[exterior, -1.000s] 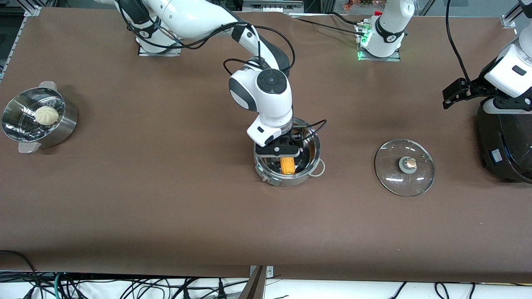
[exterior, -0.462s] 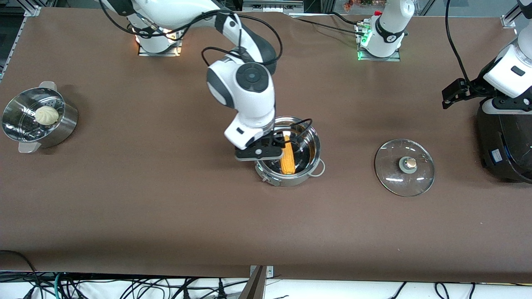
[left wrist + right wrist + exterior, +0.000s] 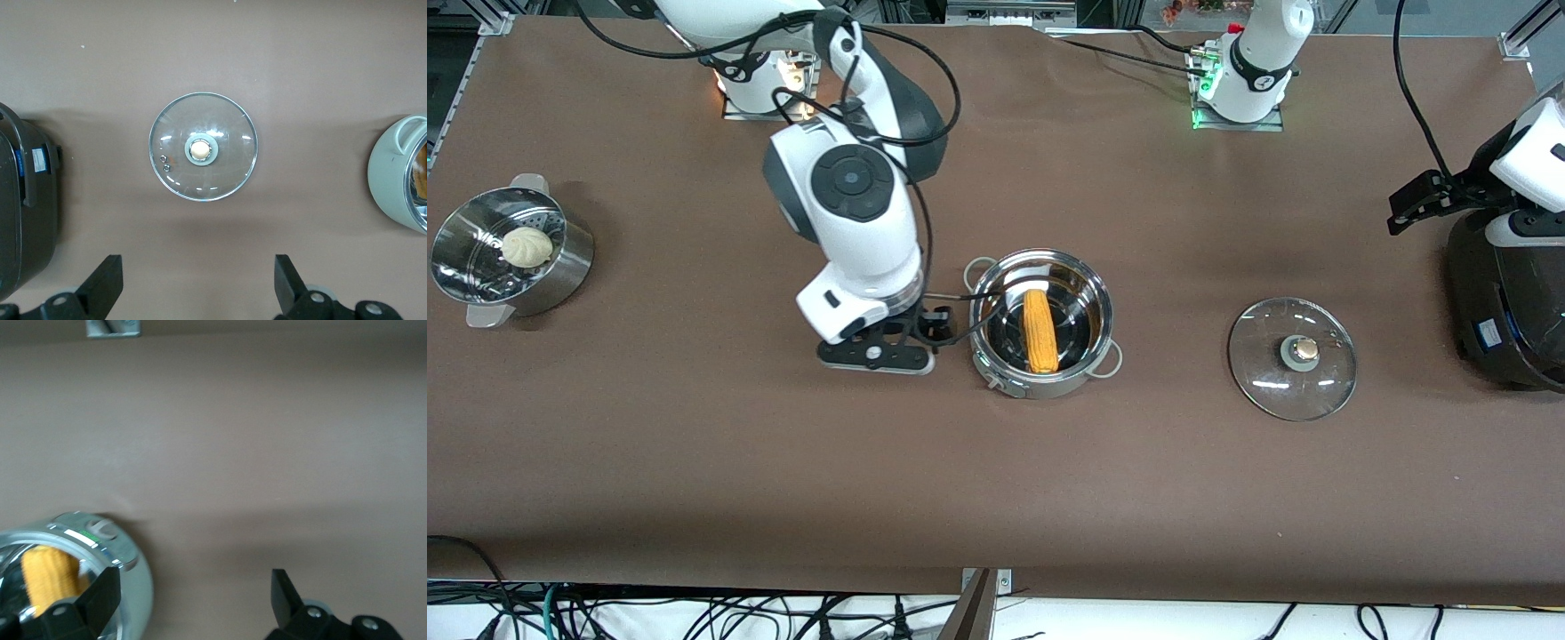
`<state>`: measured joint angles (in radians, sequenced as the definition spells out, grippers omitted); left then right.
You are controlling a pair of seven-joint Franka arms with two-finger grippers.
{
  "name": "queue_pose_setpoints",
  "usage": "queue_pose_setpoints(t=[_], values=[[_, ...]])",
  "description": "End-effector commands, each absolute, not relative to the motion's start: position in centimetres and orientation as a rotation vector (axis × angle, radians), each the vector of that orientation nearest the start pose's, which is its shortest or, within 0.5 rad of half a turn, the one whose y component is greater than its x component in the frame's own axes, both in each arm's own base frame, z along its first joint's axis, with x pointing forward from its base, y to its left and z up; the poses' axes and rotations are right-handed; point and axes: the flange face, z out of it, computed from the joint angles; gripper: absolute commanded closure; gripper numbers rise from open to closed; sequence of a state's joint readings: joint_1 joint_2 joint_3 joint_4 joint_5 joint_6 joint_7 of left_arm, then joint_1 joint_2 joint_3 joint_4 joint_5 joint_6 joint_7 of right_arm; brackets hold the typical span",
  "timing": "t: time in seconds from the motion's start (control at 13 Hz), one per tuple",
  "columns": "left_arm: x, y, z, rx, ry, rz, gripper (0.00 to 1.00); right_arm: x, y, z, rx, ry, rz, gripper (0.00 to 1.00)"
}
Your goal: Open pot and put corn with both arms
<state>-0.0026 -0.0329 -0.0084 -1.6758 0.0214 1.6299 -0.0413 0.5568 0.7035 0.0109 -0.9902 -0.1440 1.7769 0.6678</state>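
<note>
The steel pot (image 3: 1090, 294) stands open mid-table, and the corn (image 3: 1039, 331) lies inside it. Its glass lid (image 3: 1292, 357) with the tan knob lies flat on the table toward the left arm's end. My right gripper (image 3: 911, 338) is open and empty, over the table beside the pot toward the right arm's end. The right wrist view shows the gripper (image 3: 195, 583), the pot rim (image 3: 87, 535) and the corn (image 3: 45, 577). My left gripper (image 3: 1423, 203) is open and empty, held high beside the black cooker. The left wrist view shows that gripper (image 3: 198, 268), the lid (image 3: 203, 155) and the pot's edge (image 3: 395, 175).
A large black round cooker (image 3: 1507, 302) stands at the left arm's end and also shows in the left wrist view (image 3: 20, 207). A perforated steamer bowl (image 3: 480, 267) with a pale bun (image 3: 526, 246) sits at the right arm's end.
My right gripper let go of the corn in the pot and moved out toward the right arm's end. The corn stays in the pot. The left arm shifted slightly.
</note>
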Motion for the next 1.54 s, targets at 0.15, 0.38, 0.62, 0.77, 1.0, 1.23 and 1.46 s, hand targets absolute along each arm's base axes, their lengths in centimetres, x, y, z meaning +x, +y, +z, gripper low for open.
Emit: queue_pose_setpoints(t=[0.15,0.38,0.62,0.77,1.0,1.23,1.46], values=[[54.0,-0.3,59.9,-3.139,-0.05,0.029,0.0,65.4,35.1,47.5,-3.272,0.034,-0.209,0.0],[54.2,-0.6,59.8,-3.148,-0.013,0.032,0.0,66.7,31.6,48.5,-3.253,0.037,-0.172,0.0],[54.2,-0.4,59.6,-3.15,0.014,0.036,0.0,68.4,25.7,49.6,-3.214,-0.005,-0.081,0.0],[54.4,-0.4,59.5,-3.151,0.009,0.041,0.0,68.8,21.6,51.1,-3.223,0.022,-0.055,0.0],[54.7,-0.5,59.4,-3.151,0.009,0.051,0.0,68.3,15.8,52.5,-3.267,0.06,0.099,0.0],[54.7,-0.5,59.3,-3.151,0.004,0.053,0.0,68.5,11.7,54.0,-3.293,0.015,0.092,0.0],[54.7,-0.5,59.4,-3.151,0.004,0.053,0.0,69.1,6.2,54.1,-3.205,0.073,0.113,0.0]])
